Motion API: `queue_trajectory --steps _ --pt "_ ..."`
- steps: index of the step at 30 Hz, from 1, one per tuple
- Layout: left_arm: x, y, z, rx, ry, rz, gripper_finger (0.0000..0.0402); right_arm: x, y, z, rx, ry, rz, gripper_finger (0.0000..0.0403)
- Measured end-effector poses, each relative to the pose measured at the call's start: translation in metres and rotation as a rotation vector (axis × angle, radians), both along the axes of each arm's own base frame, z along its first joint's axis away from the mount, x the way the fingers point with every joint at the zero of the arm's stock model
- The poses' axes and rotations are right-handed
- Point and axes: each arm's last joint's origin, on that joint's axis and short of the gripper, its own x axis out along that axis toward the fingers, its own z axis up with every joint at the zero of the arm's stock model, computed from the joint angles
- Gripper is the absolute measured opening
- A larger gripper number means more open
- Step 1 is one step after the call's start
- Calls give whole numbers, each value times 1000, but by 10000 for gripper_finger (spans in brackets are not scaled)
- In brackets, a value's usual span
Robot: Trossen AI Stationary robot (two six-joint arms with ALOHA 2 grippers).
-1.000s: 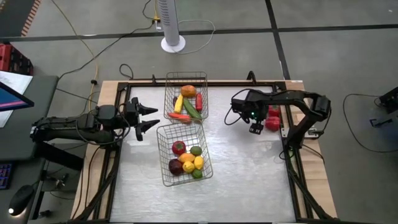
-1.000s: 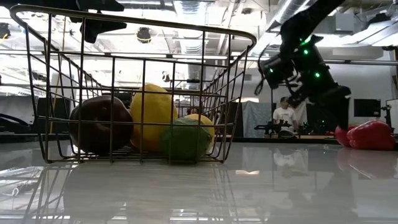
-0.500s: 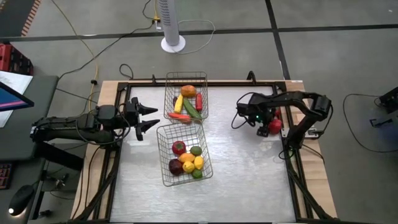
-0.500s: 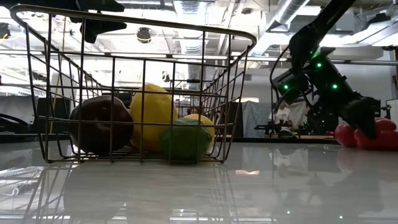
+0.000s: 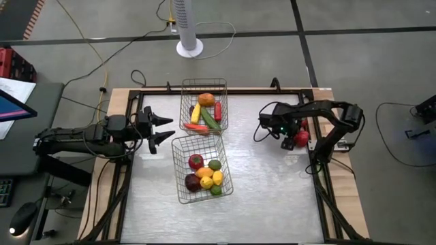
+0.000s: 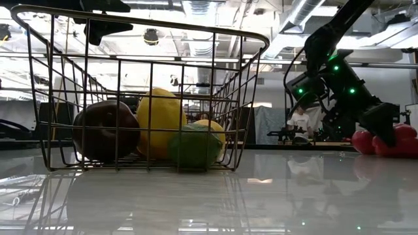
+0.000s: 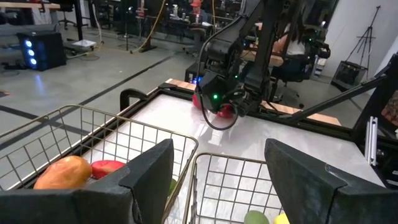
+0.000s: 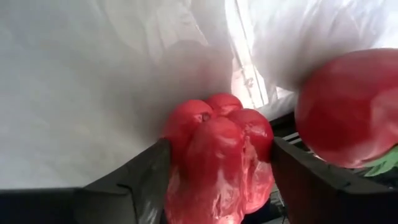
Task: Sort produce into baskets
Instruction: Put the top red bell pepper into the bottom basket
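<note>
Two wire baskets stand mid-table. The far basket holds long and round produce. The near basket holds round red, green, yellow and dark purple pieces. A red bell pepper and a second red piece lie on the table near its right edge. My right gripper is low over the pepper and open, with one finger on each side of it. My left gripper is open and empty, left of the baskets. My right gripper's open fingers stand close against the red pepper's two sides, coming down at a slant from the table's left. I cannot tell whether they touch it. The pepper lies on the table.
The second red piece lies right beside the pepper, toward the table's far edge. The two baskets nearly touch each other. Bare tabletop lies between the baskets and my right arm. A person sits in the room beyond the table.
My right gripper has gone toward the table's right edge and down to the red produce, and it now straddles the pepper. It has moved only slightly over the last half second.
</note>
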Motion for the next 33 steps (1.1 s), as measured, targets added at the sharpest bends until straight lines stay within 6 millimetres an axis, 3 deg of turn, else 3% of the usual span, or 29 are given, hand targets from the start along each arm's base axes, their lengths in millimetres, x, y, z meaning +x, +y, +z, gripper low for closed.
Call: queue_trajectory --steps 9,13,23,33 --pt "0 0 0 0 0 0 239 13 9 4 -17 -48 22 225" --pt "0 0 0 0 0 -1 239 25 15 14 -28 -83 33 195" --pt "0 0 0 0 0 -1 239 71 26 71 -93 -250 107 118" --pt "0 0 0 0 1 -1 239 109 39 136 -167 -530 180 117"
